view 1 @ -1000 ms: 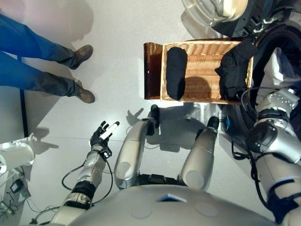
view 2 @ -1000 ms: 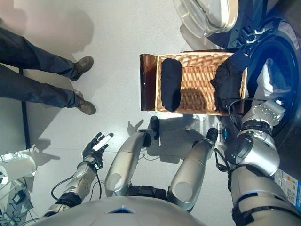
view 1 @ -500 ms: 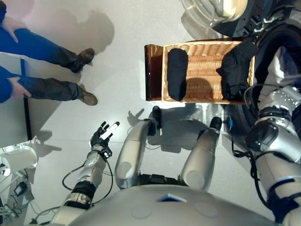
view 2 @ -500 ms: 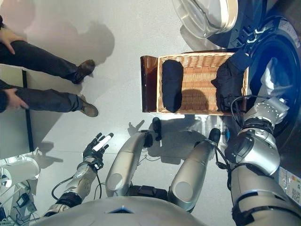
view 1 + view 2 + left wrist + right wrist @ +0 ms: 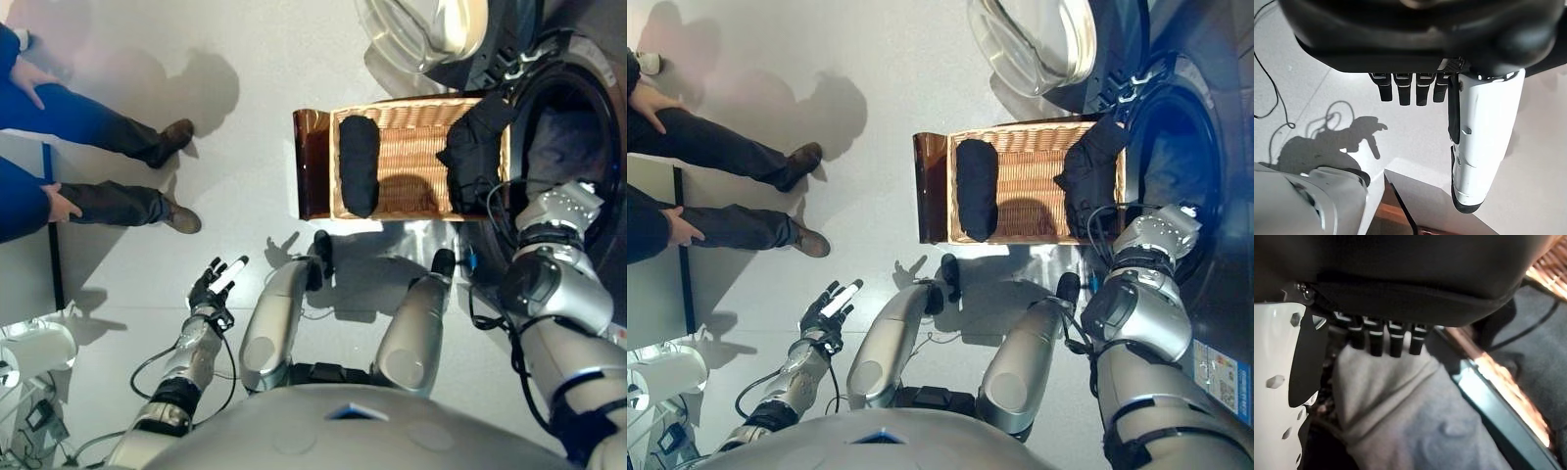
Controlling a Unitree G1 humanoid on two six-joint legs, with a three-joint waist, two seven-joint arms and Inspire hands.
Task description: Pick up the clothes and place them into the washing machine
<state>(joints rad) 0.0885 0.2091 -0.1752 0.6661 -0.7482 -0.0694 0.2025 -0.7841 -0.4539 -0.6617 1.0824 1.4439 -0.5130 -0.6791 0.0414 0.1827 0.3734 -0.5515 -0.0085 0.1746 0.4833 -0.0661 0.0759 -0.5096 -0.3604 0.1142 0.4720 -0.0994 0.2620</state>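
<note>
While your eye views hide the right robot hand point(image 5: 1376, 340) inside the washing machine point(image 5: 1176, 147), its wrist view shows straight fingers over grey cloth point(image 5: 1415, 416).

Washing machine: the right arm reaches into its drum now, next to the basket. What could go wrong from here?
1. The grey garment lies right against the right hand. It may cling and be pulled back out of the washing machine when the arm withdraws.
2. A black garment hangs over the basket edge beside the right arm. The arm could drag it onto the floor.
</note>
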